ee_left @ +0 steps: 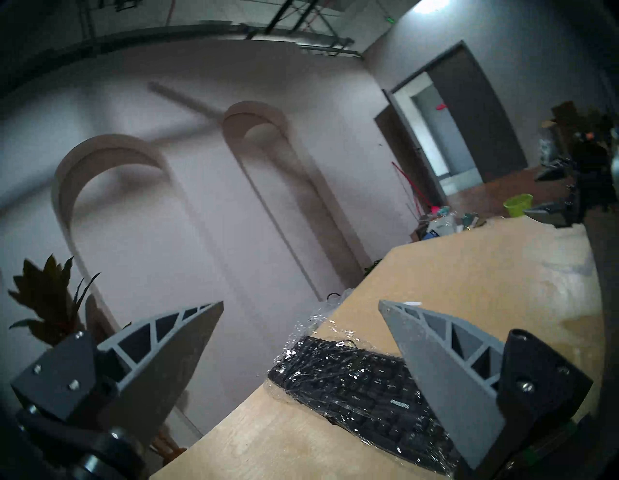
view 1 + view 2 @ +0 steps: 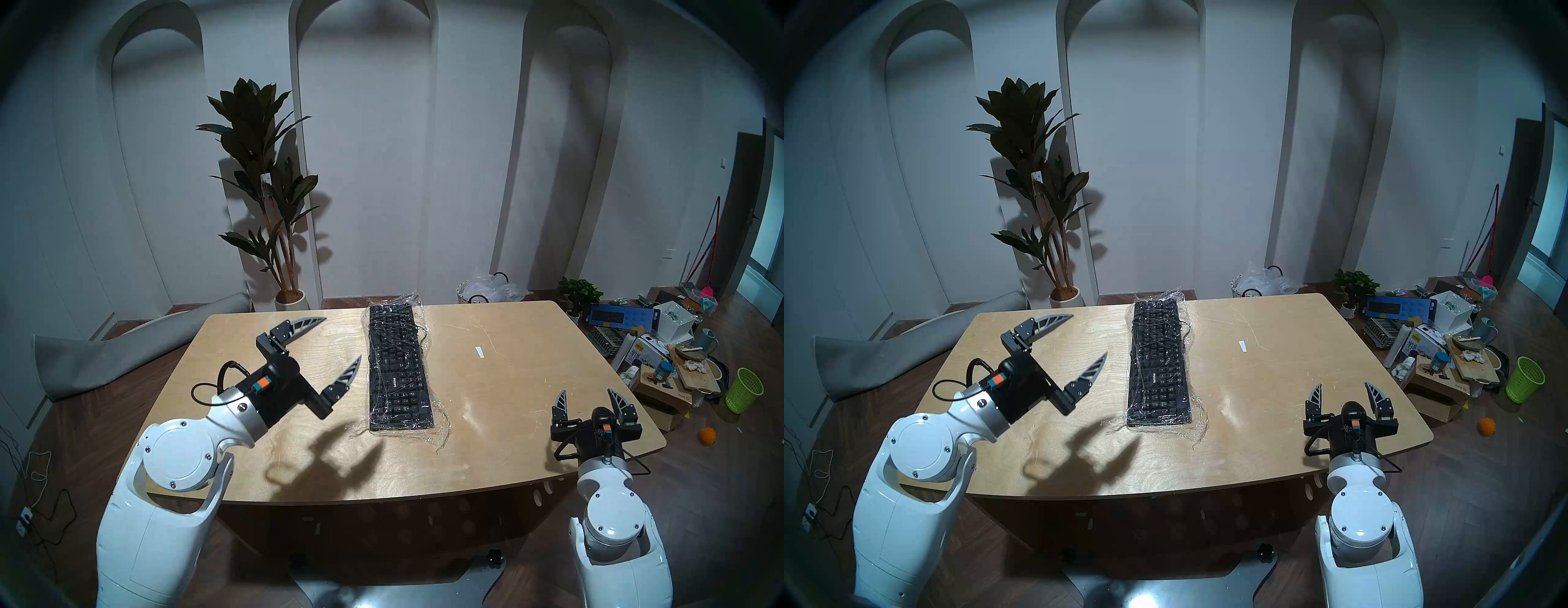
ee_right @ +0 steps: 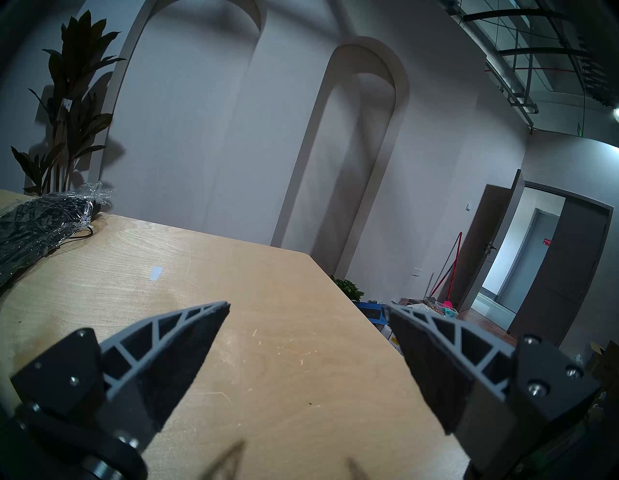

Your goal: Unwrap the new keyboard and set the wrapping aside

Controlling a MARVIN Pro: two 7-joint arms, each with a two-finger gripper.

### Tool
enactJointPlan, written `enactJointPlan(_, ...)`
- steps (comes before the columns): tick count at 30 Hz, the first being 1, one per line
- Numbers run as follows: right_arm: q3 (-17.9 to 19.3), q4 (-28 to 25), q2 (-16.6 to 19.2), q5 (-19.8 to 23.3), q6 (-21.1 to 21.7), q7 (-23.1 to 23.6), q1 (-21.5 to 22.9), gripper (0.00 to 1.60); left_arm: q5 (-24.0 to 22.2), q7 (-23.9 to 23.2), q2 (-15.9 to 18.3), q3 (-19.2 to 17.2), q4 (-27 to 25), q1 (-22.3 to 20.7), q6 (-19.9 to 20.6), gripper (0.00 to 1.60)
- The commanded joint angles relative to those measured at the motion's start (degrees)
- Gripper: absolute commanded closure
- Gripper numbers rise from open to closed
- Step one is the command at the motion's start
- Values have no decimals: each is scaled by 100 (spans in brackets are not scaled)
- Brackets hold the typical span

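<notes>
The black keyboard [image 2: 396,369] lies lengthwise in the middle of the wooden table [image 2: 509,446], still covered by the clear wrinkly wrapping [image 2: 439,424], whose film spills out at its near and far ends. Its thin cable [image 2: 422,335] shows under the film. My left gripper [image 2: 343,337] is open and empty, raised above the table just left of the keyboard. The keyboard also shows in the left wrist view [image 1: 361,385]. My right gripper [image 2: 587,390] is open and empty near the table's front right corner, well apart from the keyboard. The wrapping's far end shows in the right wrist view [image 3: 83,197].
A small white label [image 2: 480,351] lies on the table right of the keyboard. A whitish bag with black handles [image 2: 488,288] sits behind the table. A potted plant [image 2: 267,204] stands at the back left. Boxes, a blue keyboard box [image 2: 621,316] and a green basket [image 2: 743,389] crowd the floor right.
</notes>
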Motion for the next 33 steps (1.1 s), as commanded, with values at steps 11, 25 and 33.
enactJointPlan(11,-14,-138,0,14,-19,14,5,0,-109,-781,223,455,537,-270,-498,0)
enactJointPlan(25,-14,-139,0,14,-19,15,5,0,1613,282,-206,1266,1131,-778,-569,0)
enactJointPlan(33,-12,-148,-1,19,-13,22,0,0,1422,66,-45,1297,1073,-642,-752,0)
